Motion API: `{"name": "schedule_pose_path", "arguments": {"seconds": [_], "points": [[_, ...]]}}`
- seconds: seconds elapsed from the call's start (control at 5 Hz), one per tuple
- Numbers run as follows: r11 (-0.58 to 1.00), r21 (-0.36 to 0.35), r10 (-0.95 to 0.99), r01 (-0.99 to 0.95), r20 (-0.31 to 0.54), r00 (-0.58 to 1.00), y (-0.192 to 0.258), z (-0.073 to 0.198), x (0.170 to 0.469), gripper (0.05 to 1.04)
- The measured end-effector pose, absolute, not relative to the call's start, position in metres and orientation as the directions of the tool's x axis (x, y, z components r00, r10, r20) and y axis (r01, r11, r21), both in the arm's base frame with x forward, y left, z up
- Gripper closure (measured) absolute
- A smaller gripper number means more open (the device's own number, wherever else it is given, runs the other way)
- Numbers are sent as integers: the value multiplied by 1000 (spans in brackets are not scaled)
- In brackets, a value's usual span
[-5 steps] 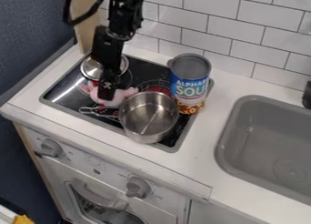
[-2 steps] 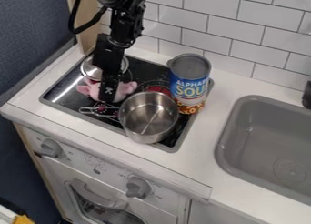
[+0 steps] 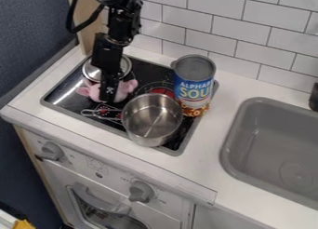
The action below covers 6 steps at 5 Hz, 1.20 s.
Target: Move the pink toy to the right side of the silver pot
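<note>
The black gripper [image 3: 108, 96] hangs down over the left part of the stove, right at the pink toy and covering its middle. On both sides of it the pink toy [image 3: 127, 87] sticks out, lying on the black cooktop behind the pot's handle. How the gripper holds or touches the toy is hidden. The silver pot [image 3: 152, 119] stands upright at the front right of the cooktop, its handle pointing left.
A blue soup can [image 3: 194, 85] stands close behind the pot on its right. Behind the toy is a round metal lid [image 3: 92, 70]. The grey sink [image 3: 268, 151] is at the right, beyond a strip of white counter [image 3: 218, 125].
The gripper first shifted slightly right, then back left. The pink toy has turned or moved a little with it, showing more on both sides. Pot and can have kept their places.
</note>
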<state>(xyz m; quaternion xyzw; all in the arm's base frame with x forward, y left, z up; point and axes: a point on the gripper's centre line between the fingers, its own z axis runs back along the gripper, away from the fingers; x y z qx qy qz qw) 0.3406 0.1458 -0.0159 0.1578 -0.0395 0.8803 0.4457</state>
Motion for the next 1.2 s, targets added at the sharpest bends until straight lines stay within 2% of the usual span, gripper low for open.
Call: {"name": "schedule_pose_path", "arguments": {"seconds": [0.2, 0.4, 0.6, 0.8, 1.0, 1.2], "points": [[-626, -12, 753, -780, 251, -608, 150, 13, 350, 627], [-615, -59, 774, -787, 144, -616, 136, 50, 355, 627], [-582, -54, 804, -811, 108, -585, 108, 71, 346, 627], [-516, -44, 853, -856, 72, -518, 71, 92, 319, 627], [-407, 0, 912, -914, 56, -406, 30, 88, 299, 627], [-282, 0, 954, -959, 107, -280, -17, 74, 289, 627]]}}
